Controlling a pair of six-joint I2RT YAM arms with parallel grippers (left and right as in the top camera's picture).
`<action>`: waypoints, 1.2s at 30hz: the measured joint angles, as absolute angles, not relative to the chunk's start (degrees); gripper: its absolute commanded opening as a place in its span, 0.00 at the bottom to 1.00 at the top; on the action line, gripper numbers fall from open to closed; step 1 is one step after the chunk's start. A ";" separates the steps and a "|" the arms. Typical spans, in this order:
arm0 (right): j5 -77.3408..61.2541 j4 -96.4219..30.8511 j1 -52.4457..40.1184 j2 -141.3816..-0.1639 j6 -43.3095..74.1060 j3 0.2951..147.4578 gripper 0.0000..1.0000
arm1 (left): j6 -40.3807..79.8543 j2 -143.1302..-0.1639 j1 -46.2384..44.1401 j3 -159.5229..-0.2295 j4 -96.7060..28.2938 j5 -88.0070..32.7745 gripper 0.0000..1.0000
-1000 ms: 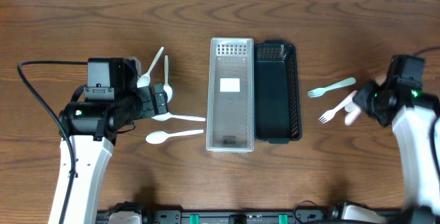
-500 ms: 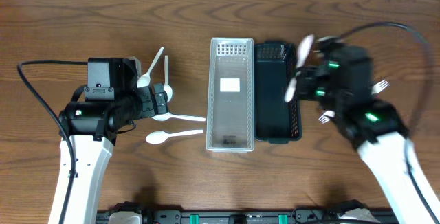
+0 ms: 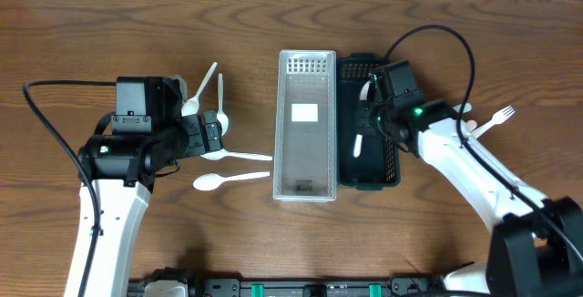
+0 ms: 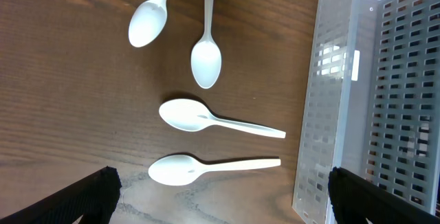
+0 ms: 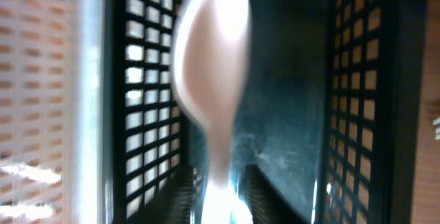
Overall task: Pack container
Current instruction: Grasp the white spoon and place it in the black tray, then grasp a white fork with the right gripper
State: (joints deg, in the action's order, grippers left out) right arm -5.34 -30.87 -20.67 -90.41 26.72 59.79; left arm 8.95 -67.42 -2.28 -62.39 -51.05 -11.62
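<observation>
My right gripper (image 3: 372, 115) hangs over the dark basket (image 3: 390, 151) and is shut on a white plastic utensil (image 3: 358, 144). In the right wrist view the utensil (image 5: 213, 80) is blurred, its rounded end pointing away from my fingers (image 5: 220, 200) inside the basket (image 5: 357, 80). A clear bin (image 3: 305, 183) stands against the basket's left side. Several white spoons (image 3: 235, 155) lie left of the bin. My left gripper (image 3: 214, 133) is open and empty just above them; its view shows the spoons (image 4: 206, 117) and the bin wall (image 4: 323, 114).
A white fork (image 3: 492, 117) lies on the wood right of the dark basket, partly behind my right arm. A black cable loops over the right arm. The clear bin holds a white label (image 3: 304, 112).
My right arm has swung from the far right of the table to over the dark basket, carrying the white utensil. The left arm and spoons have not moved.
</observation>
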 measured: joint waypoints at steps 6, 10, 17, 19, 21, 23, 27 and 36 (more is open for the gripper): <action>0.34 -35.55 -19.66 -79.15 24.91 64.77 0.72 | 8.95 -67.42 -2.28 -62.39 -51.03 -11.60 0.98; 7.79 -40.42 -15.64 -72.38 25.06 66.39 0.71 | 8.95 -67.42 -2.28 -62.39 -51.03 -11.60 0.98; 14.59 -48.86 -4.16 -75.05 29.23 64.66 0.70 | 8.95 -67.42 -2.28 -62.39 -51.03 -11.60 0.98; 15.16 -48.97 -1.28 -77.84 31.05 62.52 0.68 | 8.95 -67.42 -2.28 -62.39 -51.00 -11.57 0.98; 14.83 -47.53 0.86 -80.66 32.32 60.51 0.66 | 8.95 -67.42 -2.28 -62.39 -51.00 -11.57 0.98; 13.50 -45.82 2.81 -84.18 33.19 59.16 0.61 | 8.95 -67.42 -2.28 -62.39 -51.03 -11.57 0.98; 9.52 -42.89 4.73 -89.12 34.39 58.74 0.60 | 8.95 -67.42 -2.28 -62.39 -51.05 -11.60 0.98; 5.98 -39.59 4.84 -95.94 38.85 58.74 0.61 | 8.95 -67.42 -2.28 -62.39 -51.03 -11.60 0.98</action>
